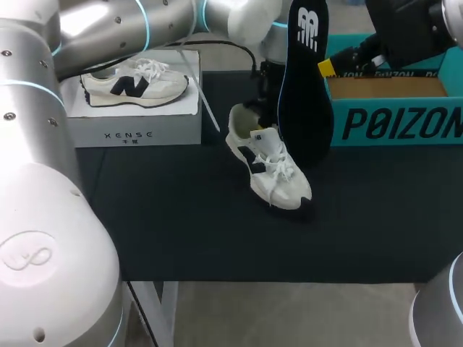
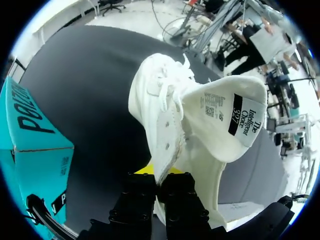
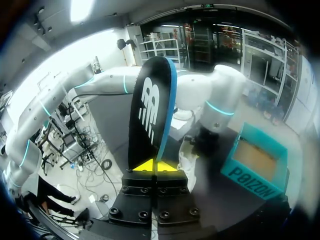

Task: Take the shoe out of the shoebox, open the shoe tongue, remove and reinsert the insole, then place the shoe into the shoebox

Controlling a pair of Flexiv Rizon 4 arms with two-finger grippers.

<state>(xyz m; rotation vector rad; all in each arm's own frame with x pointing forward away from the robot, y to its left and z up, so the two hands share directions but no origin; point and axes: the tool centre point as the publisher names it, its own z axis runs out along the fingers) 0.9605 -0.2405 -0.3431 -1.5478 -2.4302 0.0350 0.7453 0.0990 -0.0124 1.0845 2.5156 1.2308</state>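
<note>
Shoe: The white lace-up trainer [image 1: 269, 170] with a navy side logo stands out of the box on the black table mat [image 1: 181, 217]. It is just beside the teal cardboard shoebox [image 1: 398, 123], on the side the left arm comes in from.

Tongue: The padded white tongue [image 2: 225, 120] is folded forward over the laces, with its printed label showing.

Insole: The black foam insole [image 1: 304, 87] is out of the trainer and held upright in the air. It is between the trainer's heel and the shoebox's open end.

Left gripper: The left gripper [image 2: 159, 182] has its 2 fingers pressed together on the trainer's collar edge at the heel end, farther from the shoebox than the insole.

Right gripper: The right gripper [image 3: 155, 167] is clamped on the insole's side edge, its yellow tips on either face, close by the shoebox's rim.

Shoebox: It lies open, showing its brown cardboard floor.

Elsewhere: A white display box [image 1: 137, 126] with a second white trainer [image 1: 134, 83] on top stands well apart from the shoebox, beyond the first trainer.
</note>
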